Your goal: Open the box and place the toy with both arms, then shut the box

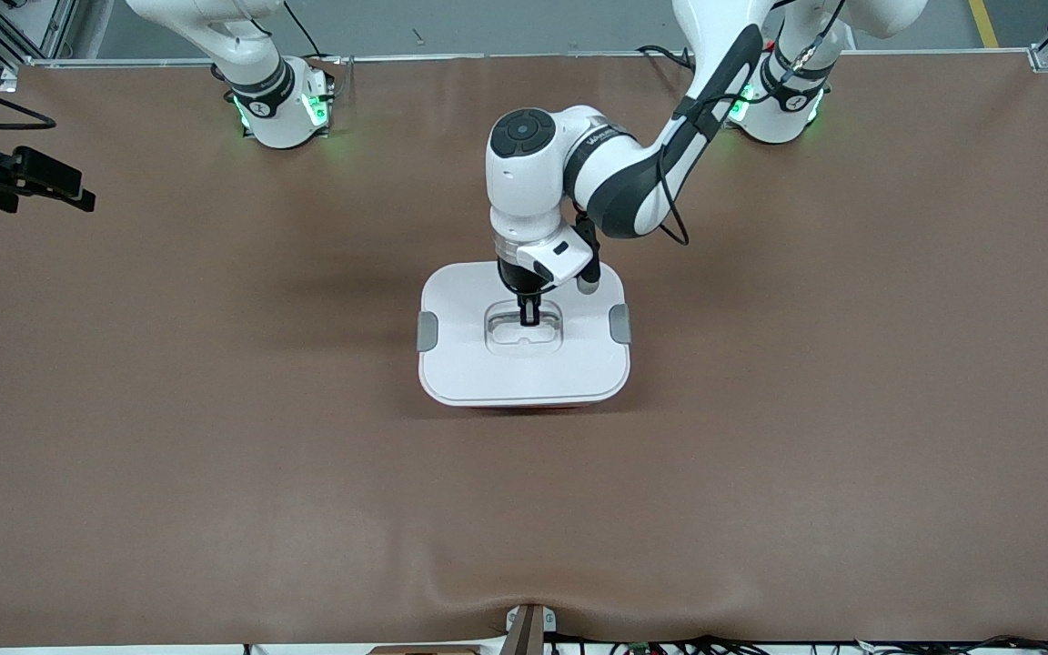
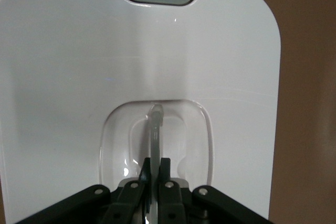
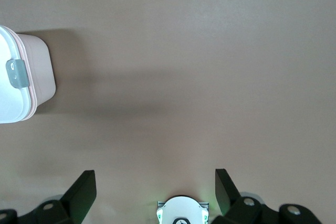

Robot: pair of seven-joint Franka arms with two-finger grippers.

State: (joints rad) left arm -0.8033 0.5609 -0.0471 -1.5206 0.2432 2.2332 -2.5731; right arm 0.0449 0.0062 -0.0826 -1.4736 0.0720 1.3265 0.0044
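Observation:
The box (image 1: 579,364) stands in the middle of the table with its white lid on and a grey clip (image 1: 428,331) at each end. My left gripper (image 1: 529,314) reaches straight down into the lid's recessed centre. It is shut on the thin clear handle (image 2: 155,124), seen between its jaws in the left wrist view. My right gripper (image 3: 155,184) hangs open and empty over bare table toward the right arm's end. From there the pink tub (image 3: 39,72) and one clip (image 3: 17,73) show beside it. The toy is out of view.
The brown table mat (image 1: 760,473) spreads wide around the box. Both arm bases (image 1: 283,109) (image 1: 783,105) stand along the table edge farthest from the front camera. The right arm's black hand (image 1: 33,173) shows at the edge of the front view.

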